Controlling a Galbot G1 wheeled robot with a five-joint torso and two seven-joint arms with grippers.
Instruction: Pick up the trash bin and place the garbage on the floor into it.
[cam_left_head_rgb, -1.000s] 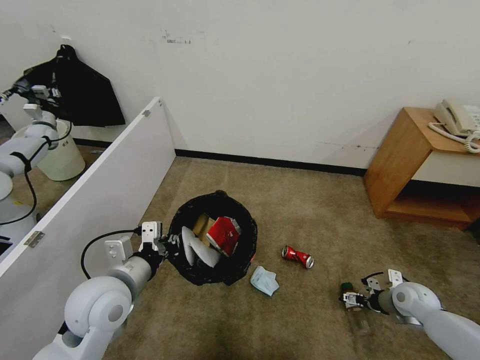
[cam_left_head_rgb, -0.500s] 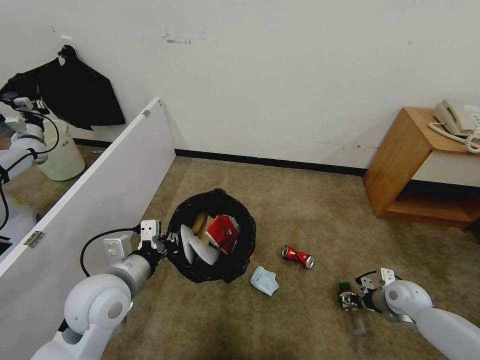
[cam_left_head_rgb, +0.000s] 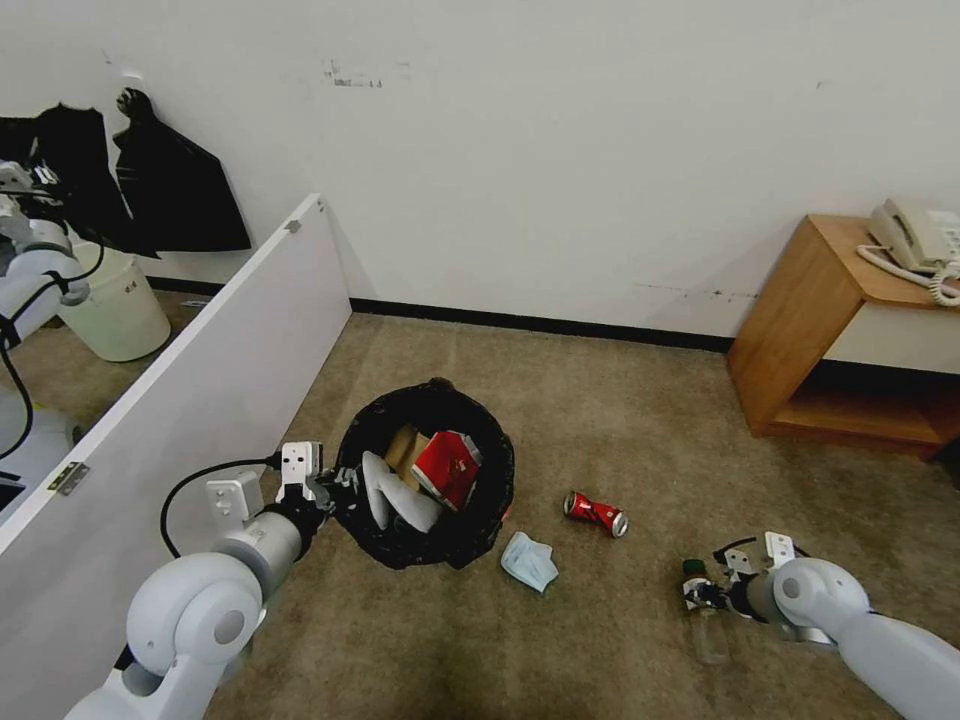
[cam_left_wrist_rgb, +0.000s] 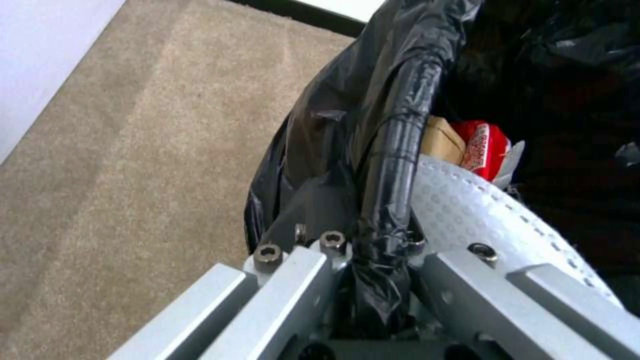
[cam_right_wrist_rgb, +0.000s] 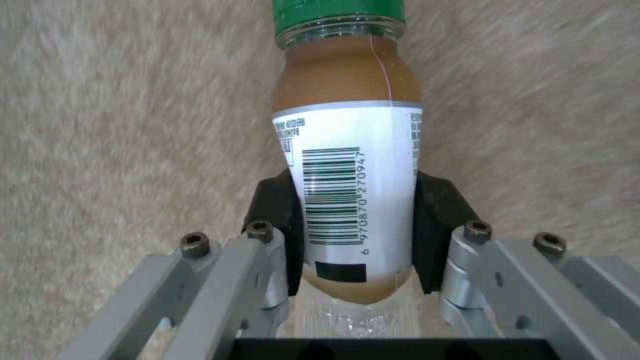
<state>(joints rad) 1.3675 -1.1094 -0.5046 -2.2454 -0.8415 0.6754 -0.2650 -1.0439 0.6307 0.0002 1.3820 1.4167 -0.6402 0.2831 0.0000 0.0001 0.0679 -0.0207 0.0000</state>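
Black crinkly plastic lines the trash bin, which stands on the carpeted floor and serves as the landmark here. The left gripper clamps the bin's left rim, its jaws pinched on the bag-wrapped edge, just as it did a second ago; the bin has barely shifted. Inside it lie a white slipper, a red carton and a brown cardboard piece.

The change is on the other side. Well to the right of the bin, the right gripper has closed over the last second on the clear bottle with the green cap. The wrist view shows the black pads closed against both sides of the bottle's white barcode label, the neck pointing away from the wrist. I judge the grasp made and the bottle ready to be carried over to the bin.

Still loose on the floor are the crushed red can, just right of the bin, and the light-blue face mask, beside the bin's near-right edge. Those two remain to be collected.
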